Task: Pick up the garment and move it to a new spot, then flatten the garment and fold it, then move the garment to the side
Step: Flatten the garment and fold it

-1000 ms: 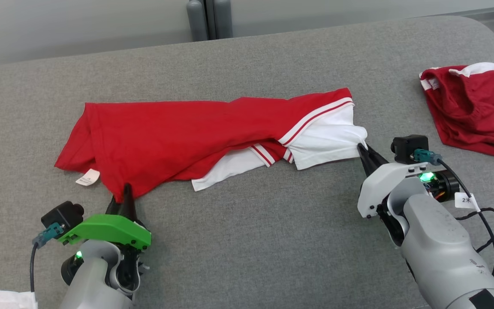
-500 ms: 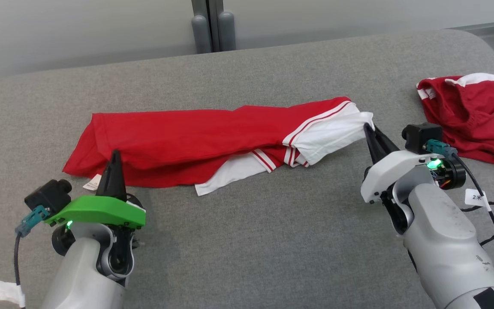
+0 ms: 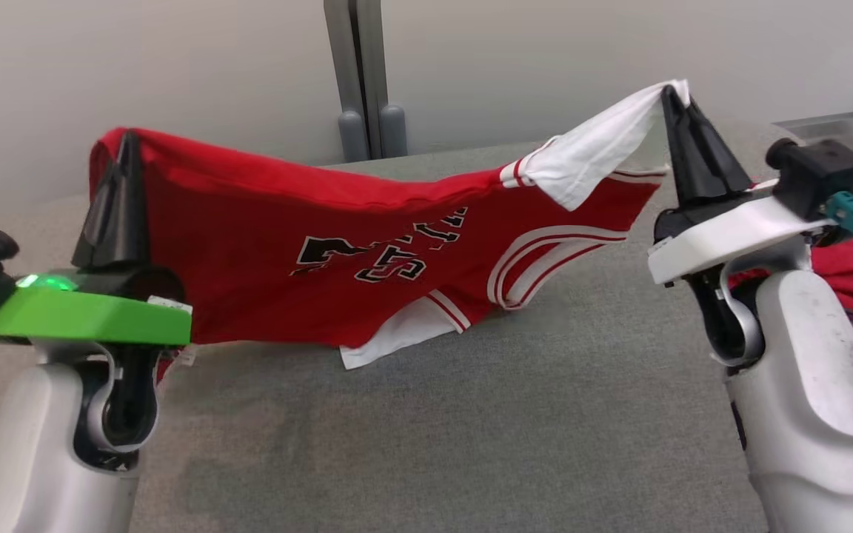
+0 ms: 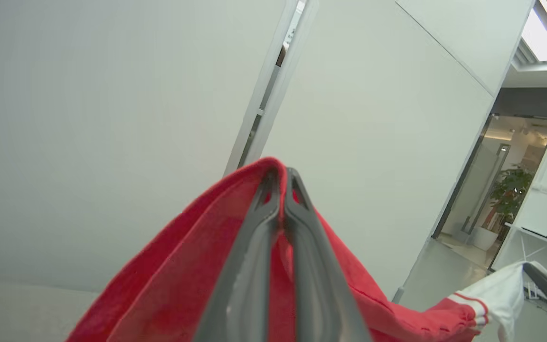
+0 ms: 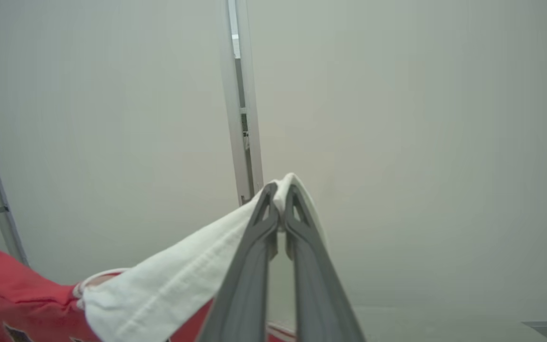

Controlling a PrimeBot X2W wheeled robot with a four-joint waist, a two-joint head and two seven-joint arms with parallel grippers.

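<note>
An office, by the look: plain pale partition walls [image 5: 397, 142] with a metal post [image 5: 238, 95] behind the right gripper [image 5: 281, 190], and (right of the left gripper [image 4: 282, 173]) a glass doorway [image 4: 482, 156] and potted plant [image 4: 508, 192].

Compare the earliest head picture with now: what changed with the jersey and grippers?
The left gripper gripped the jersey by its red edge; both grippers lifted it, stretched between them, lower edge touching the grey surface. The right gripper stayed clamped on the white part.
</note>
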